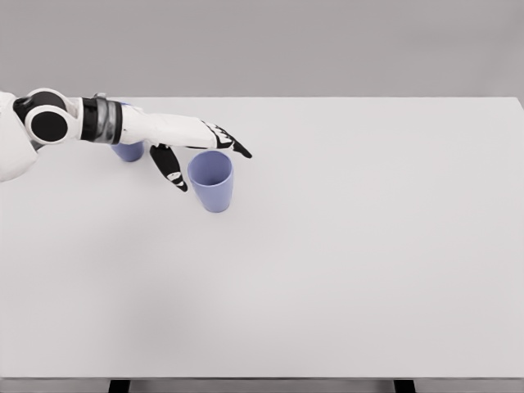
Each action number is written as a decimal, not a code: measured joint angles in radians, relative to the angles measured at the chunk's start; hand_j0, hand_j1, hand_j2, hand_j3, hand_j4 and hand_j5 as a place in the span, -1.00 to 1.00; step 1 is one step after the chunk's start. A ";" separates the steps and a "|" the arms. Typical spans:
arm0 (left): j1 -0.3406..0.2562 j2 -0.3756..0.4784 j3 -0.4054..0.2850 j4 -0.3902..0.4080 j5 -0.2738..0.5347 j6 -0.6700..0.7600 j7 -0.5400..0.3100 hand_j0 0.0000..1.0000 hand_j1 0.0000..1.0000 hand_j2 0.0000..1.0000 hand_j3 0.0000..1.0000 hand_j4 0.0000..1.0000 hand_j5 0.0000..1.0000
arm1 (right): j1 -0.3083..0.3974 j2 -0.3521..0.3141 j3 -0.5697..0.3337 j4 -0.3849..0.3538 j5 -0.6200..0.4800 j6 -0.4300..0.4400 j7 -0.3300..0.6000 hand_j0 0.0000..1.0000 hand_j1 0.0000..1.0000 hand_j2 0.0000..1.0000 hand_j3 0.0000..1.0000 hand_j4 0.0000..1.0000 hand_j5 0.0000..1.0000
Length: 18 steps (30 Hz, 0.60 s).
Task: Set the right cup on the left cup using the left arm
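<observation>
Right cup [212,181] stands upright between left hand's [190,147] spread fingers [169,166].

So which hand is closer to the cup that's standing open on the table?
Left. The left hand is right beside the right cup, fingers spread open above its rim and thumb down its left side. The right hand isn't in view.

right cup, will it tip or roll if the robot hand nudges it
The right cup stands upright, open mouth up, tapering to a narrower base, so a high push would probably tip it. Its round wall suggests it would then roll in a curve. The left robot hand is spread at its rim, not gripping.
</observation>
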 measured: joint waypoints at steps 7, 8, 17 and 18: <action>0.034 -0.010 0.029 0.001 -0.025 0.000 0.002 0.37 0.37 0.37 0.37 0.37 0.37 | -0.002 0.000 0.000 0.000 0.000 0.000 0.000 1.00 1.00 1.00 1.00 1.00 1.00; 0.037 -0.010 0.035 0.001 -0.028 0.000 0.002 0.25 0.25 0.25 0.25 0.25 0.25 | 0.000 0.000 0.000 0.000 0.000 0.000 0.000 1.00 1.00 1.00 1.00 1.00 1.00; 0.038 -0.003 0.048 -0.003 -0.033 0.000 0.004 0.05 0.05 0.05 0.05 0.05 0.05 | 0.000 0.000 0.000 0.000 0.000 0.000 0.000 1.00 1.00 1.00 1.00 1.00 1.00; 0.038 -0.002 0.050 -0.007 -0.031 0.000 0.004 0.04 0.04 0.04 0.04 0.04 0.04 | -0.002 0.000 0.000 0.000 0.000 0.000 0.000 1.00 1.00 1.00 1.00 1.00 1.00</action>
